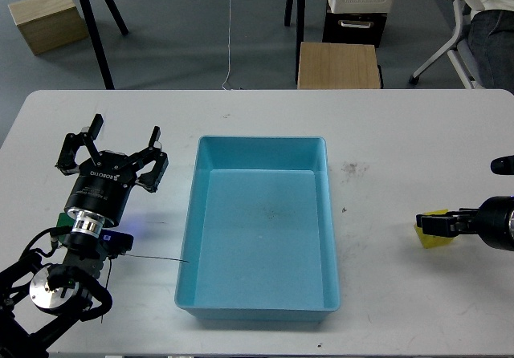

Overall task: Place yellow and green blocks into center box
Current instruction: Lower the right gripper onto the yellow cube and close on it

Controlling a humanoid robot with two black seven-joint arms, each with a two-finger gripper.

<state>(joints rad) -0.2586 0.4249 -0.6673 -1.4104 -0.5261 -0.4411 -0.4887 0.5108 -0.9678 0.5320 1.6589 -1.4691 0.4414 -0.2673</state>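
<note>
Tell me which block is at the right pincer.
The yellow block, beside the right pincer on the table's right side. The green block is mostly hidden under the left arm.

The low-walled light blue plastic tray (261, 221) sits mid-table on the white tabletop (401, 133), its inside bare and open from above. Bare tabletop lies on both sides of it. The small yellow block (434, 237) seems partly hidden behind the right gripper (430, 223).
</note>
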